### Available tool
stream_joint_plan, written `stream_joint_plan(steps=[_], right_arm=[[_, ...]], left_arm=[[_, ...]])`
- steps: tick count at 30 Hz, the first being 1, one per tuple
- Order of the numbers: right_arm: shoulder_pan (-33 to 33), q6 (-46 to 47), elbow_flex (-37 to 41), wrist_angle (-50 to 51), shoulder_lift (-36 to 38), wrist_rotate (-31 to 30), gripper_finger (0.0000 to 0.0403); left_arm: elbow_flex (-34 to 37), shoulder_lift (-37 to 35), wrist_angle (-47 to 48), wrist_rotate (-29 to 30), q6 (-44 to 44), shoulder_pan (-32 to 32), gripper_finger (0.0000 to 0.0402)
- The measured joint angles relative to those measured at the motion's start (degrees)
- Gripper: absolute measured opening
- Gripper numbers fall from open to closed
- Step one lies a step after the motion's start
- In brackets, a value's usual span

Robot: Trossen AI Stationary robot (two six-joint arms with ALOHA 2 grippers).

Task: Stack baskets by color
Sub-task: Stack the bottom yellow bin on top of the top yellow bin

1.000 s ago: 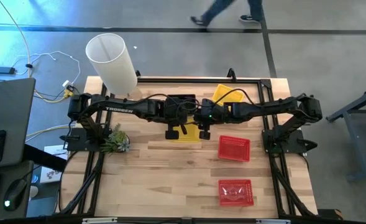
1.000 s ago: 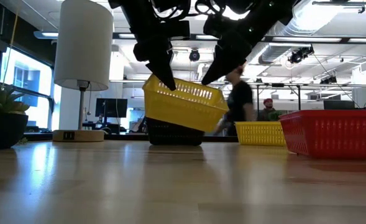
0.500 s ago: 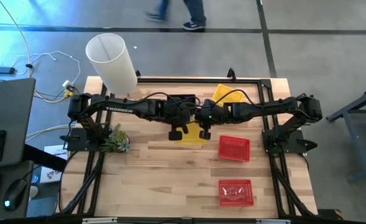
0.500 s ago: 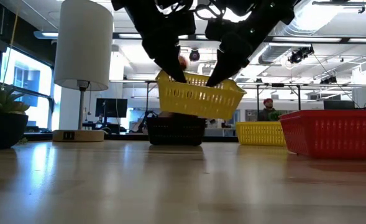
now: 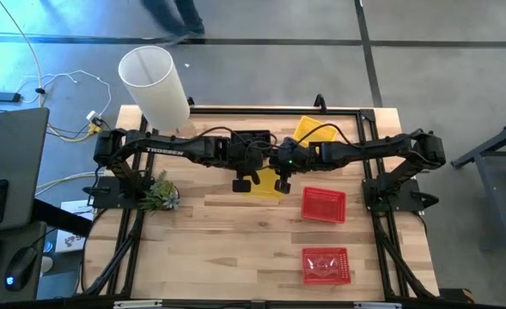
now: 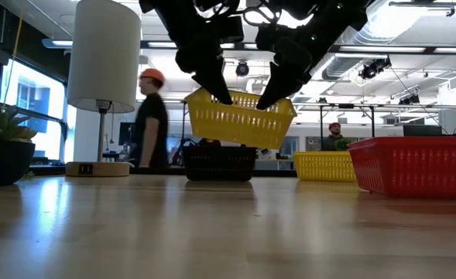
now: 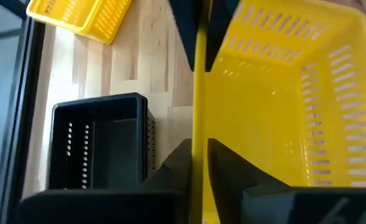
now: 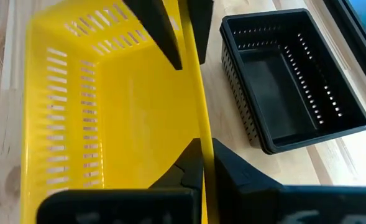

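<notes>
Yellow plastic mesh is all I have in hand: the yellow basket (image 6: 239, 118) hangs above the table, tilted, in front of the black basket (image 6: 219, 163). My left gripper (image 7: 198, 155) and right gripper (image 8: 202, 158) each pinch the same rim. I judge a thin-rim grip could slip and drop it crooked onto the table. Farther off, a second yellow basket (image 6: 323, 166) sits behind the red basket (image 6: 413, 164).
</notes>
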State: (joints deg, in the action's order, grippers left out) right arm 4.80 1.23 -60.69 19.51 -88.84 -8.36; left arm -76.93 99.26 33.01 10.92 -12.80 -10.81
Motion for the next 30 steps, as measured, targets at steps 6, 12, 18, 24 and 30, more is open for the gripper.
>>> stream_joint_plan(steps=[6, 12, 18, 24, 30], right_arm=[[0.0, 1.2, 0.0, 0.5, 0.0, -0.2, 0.0001], [0.0, 3.5, 0.0, 2.8, 0.0, -2.0, 0.0001], [0.0, 7.7, 0.0, 5.7, 0.0, -2.3, 0.0000], [-0.7, 10.9, 0.0, 9.9, 0.0, -5.7, 0.0000], [-2.2, 13.6, 0.0, 13.0, 0.0, -9.0, 0.0000]], left_arm=[[0.0, 0.0, 0.1, 0.1, -1.7, 0.3, 0.0091], [0.0, 0.0, 0.2, 0.8, -0.9, 0.3, 0.0124], [0.0, -0.2, 0.9, 3.8, -2.4, 0.3, 0.0128], [0.0, -0.2, 2.6, 7.0, -3.9, -0.3, 0.0129], [0.0, -0.3, 6.3, 7.7, -3.4, -1.9, 0.0129]])
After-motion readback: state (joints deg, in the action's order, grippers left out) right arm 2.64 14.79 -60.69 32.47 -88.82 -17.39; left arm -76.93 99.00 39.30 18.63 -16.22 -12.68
